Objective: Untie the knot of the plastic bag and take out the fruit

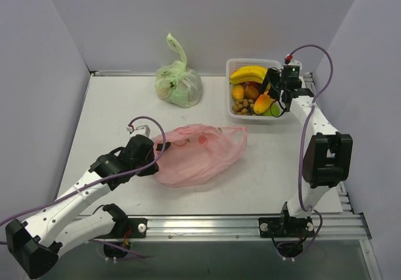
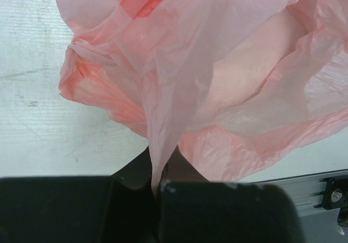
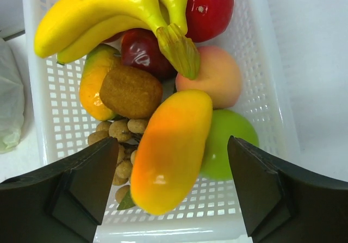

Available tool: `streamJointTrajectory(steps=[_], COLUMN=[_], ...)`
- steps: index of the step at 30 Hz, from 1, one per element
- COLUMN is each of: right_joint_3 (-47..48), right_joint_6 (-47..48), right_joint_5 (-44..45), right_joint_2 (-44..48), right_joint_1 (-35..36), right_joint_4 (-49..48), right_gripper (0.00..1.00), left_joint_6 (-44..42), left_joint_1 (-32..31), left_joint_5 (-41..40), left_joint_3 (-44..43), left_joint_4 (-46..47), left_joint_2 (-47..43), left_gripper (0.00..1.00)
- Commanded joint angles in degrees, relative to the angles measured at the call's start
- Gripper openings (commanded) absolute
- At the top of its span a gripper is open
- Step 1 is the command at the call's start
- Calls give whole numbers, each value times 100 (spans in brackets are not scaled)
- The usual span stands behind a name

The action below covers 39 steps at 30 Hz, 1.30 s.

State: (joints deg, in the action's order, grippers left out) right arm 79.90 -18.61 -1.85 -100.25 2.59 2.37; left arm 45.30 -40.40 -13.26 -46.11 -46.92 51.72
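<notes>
The pink plastic bag (image 1: pixel 199 153) lies slack and flattened mid-table, one handle loop (image 1: pixel 234 131) spread open on its right; the knot does not show. My left gripper (image 1: pixel 164 146) is shut on a pinched fold of the bag (image 2: pixel 206 74) at its left end, the film running down between the jaws of the left gripper (image 2: pixel 157 191). My right gripper (image 1: pixel 276 99) hangs open over the white basket (image 1: pixel 233 64). An orange-yellow mango (image 3: pixel 171 150) lies between its fingers, touching neither. The basket also holds a banana bunch (image 3: pixel 109 9), red apple (image 3: pixel 209 6), green apple (image 3: pixel 231 139) and other fruit.
A pale green tied bag (image 1: pixel 178 82) stands at the back, left of the basket (image 3: pixel 272 91). Walls close in the table on three sides. A metal rail (image 1: pixel 238 220) runs along the near edge by the arm bases.
</notes>
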Motion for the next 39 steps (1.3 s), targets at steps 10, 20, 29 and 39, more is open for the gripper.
streamJointTrajectory(steps=[10, 20, 29, 39], right_joint_3=[-1395, -2891, -3129, -2919], right_joint_6=[-301, -495, -55, -467], right_joint_5=[-1088, -1221, -1275, -1318], right_joint_2=[2471, 4215, 4224, 2959], right_joint_1=[1091, 2623, 3405, 4329], right_joint_4=[123, -141, 308, -193], right_gripper=[86, 83, 80, 71], left_joint_6=[-1057, -1270, -119, 5], left_joint_1=[120, -223, -258, -258], left_joint_5=[-432, 297, 842, 798], left_joint_3=[-1144, -2765, -234, -12], left_joint_4=[236, 244, 297, 543], left_joint_2=[460, 1561, 454, 523], left_gripper=[0, 0, 0, 0])
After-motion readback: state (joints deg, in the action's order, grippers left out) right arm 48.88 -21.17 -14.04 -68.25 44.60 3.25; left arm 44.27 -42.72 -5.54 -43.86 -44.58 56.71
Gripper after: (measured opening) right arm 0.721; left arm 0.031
